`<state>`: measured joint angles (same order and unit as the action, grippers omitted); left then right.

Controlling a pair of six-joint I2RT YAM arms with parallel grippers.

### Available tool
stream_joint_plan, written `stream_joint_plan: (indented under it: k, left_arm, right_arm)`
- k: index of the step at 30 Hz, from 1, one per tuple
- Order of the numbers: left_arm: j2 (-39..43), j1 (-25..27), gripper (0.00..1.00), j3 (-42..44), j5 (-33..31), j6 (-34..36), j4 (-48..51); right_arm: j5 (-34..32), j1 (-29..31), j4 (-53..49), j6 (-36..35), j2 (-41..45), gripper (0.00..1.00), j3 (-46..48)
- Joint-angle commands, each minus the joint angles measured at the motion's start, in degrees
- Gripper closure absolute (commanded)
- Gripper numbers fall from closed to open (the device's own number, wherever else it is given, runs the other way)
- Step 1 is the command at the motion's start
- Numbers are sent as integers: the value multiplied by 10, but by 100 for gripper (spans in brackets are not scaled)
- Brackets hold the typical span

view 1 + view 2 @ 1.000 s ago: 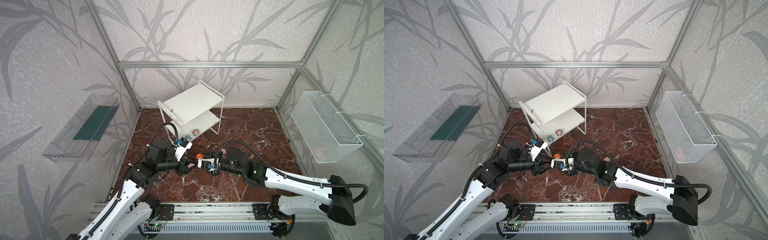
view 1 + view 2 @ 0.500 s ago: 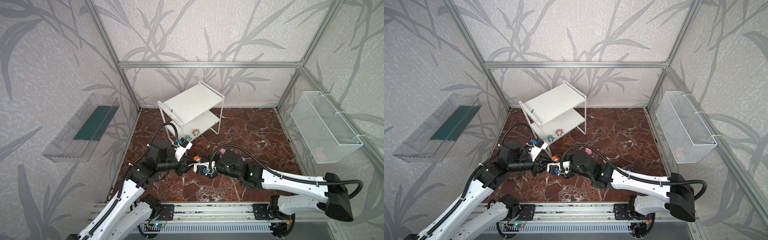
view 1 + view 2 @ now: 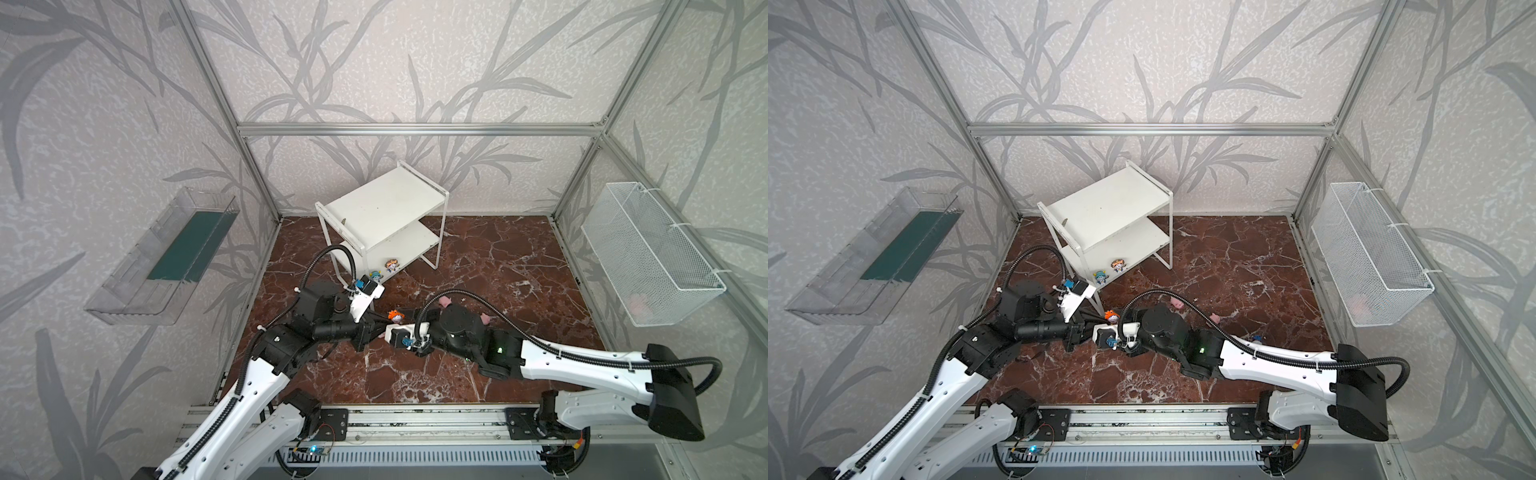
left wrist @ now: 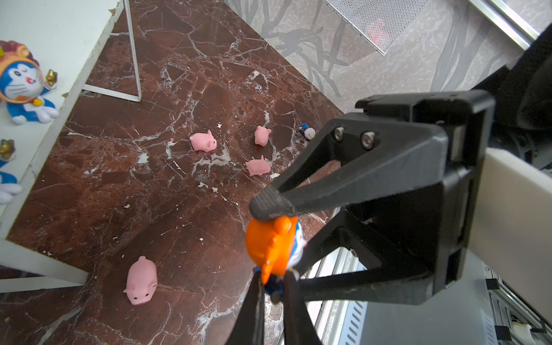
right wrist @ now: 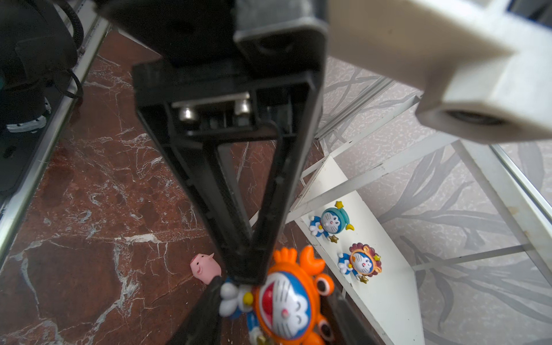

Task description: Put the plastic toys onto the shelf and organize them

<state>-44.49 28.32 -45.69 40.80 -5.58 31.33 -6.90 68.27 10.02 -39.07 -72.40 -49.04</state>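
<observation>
An orange crab-hooded figurine [image 3: 397, 316] [image 3: 1111, 316] hangs above the floor between both grippers. My left gripper [image 4: 273, 286] [image 5: 248, 271] is shut on its blue body. My right gripper [image 5: 274, 298] is around its orange head, one of its fingers [image 4: 268, 206] on top. Several pink pigs [image 4: 203, 141] [image 4: 140, 280] [image 5: 204, 267] and a small blue-white figurine [image 4: 307, 131] lie on the floor. The white shelf [image 3: 382, 208] [image 3: 1108, 208] stands at the back, with two figurines [image 5: 331, 222] [image 5: 361, 263] on its lower board.
A clear bin [image 3: 162, 257] hangs on the left wall. A white mesh basket [image 3: 648, 253] with something pink inside hangs on the right wall. The shelf's thin legs [image 4: 133, 59] stand close to the grippers.
The right arm shifted the orange figurine slightly at the left gripper. The left jaws closed on the figurine's body.
</observation>
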Motion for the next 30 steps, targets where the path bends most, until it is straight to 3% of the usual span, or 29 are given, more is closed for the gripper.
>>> stream_joint_plan:
  k: [1, 4, 19, 21, 23, 24, 27, 30]
  left_arm:
    - [2, 4, 95, -11, 15, 3, -7]
    - [5, 4, 100, -11, 15, 3, -9]
    - [18, 4, 100, -5, 19, 4, -15]
    - [13, 4, 86, -6, 24, 5, -15]
    - [10, 4, 66, -6, 30, 4, -16]
    - [10, 4, 61, -5, 32, 4, -17]
    - [9, 5, 52, -4, 36, 3, -18]
    - [9, 5, 52, -4, 32, 4, -18]
  right_arm:
    - [29, 12, 55, 5, -4, 51, -36]
    - [25, 13, 54, 7, -6, 51, -36]
    - [-12, 13, 66, 3, -5, 49, -26]
    - [-2, 13, 63, 4, -2, 49, -26]
    - [10, 13, 63, 6, 1, 49, -25]
    - [13, 13, 63, 7, 1, 49, -25]
    - [25, 13, 64, 10, 2, 49, -25]
    - [37, 12, 63, 13, 1, 49, -28]
